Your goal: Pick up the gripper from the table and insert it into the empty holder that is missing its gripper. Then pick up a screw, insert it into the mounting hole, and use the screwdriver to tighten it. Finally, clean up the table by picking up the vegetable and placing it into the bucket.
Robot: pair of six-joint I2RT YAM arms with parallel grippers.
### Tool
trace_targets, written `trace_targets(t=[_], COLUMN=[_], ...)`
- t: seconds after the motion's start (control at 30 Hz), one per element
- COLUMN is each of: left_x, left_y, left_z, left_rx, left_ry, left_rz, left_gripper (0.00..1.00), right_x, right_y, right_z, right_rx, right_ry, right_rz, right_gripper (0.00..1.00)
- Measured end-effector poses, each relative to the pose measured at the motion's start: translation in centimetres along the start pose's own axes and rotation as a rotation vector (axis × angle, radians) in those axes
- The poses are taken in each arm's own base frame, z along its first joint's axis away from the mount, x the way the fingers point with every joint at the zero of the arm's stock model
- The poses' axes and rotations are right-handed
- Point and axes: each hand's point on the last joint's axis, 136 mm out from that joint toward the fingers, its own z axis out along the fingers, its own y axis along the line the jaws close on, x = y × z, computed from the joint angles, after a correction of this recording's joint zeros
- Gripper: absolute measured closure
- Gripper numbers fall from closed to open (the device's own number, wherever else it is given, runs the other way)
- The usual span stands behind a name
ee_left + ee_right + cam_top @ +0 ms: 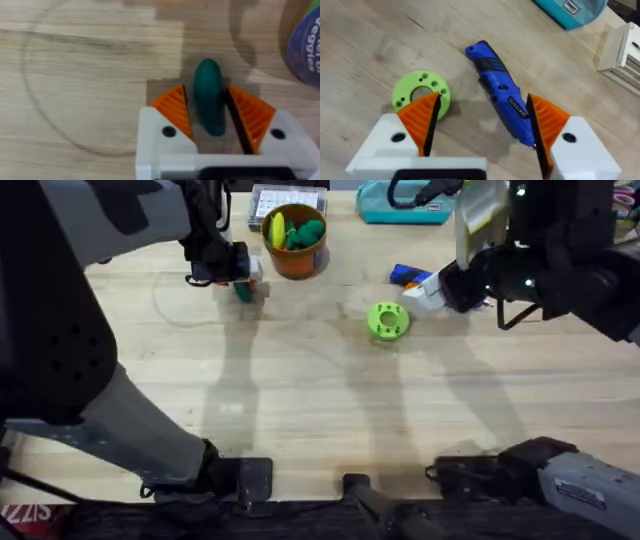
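Left gripper (243, 283) at far left of the wooden table (300, 390), just left of the bucket. Orange ribbed pads (172, 107) set on either side of the vegetable (208, 95), dark green and oval, lying on the table; slim gaps visible at both sides, so not clenched on it.

Orange bucket (295, 245) at the far edge, upright, holding yellow and green toy pieces (292, 230). Clear case (285, 198) behind it.

Lime-green disc (388, 320) with holes flat on the table, right of centre.

Right gripper (482, 125) spread wide, straddling the blue screwdriver (501, 90), which lies on the table beside the disc; one pad (547, 117) near its end, contact not determinable. Nothing grasped.

Teal pouch (405, 205) at the far edge.
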Motion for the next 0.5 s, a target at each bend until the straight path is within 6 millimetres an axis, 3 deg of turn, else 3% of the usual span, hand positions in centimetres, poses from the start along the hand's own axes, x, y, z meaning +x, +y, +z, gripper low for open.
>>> trace_targets(t=[0.13, 0.27, 0.5], left_x=[0.25, 0.15, 0.19], left_y=[-0.02, -0.08, -0.10], left_z=[0.43, 0.53, 0.08], left_rx=[0.000, 0.003, 0.002], left_ry=[0.012, 0.009, 0.023], left_rz=[-0.029, -0.048, -0.050], left_gripper=[0.633, 0.942, 0.972], right_x=[0.01, 0.01, 0.01], right_y=[0.00, 0.00, 0.00], right_z=[0.01, 0.01, 0.01], right_rx=[0.000, 0.000, 0.000], right_ry=[0.000, 0.000, 0.000], right_rz=[0.000, 0.000, 0.000], right_gripper=[0.029, 0.029, 0.029])
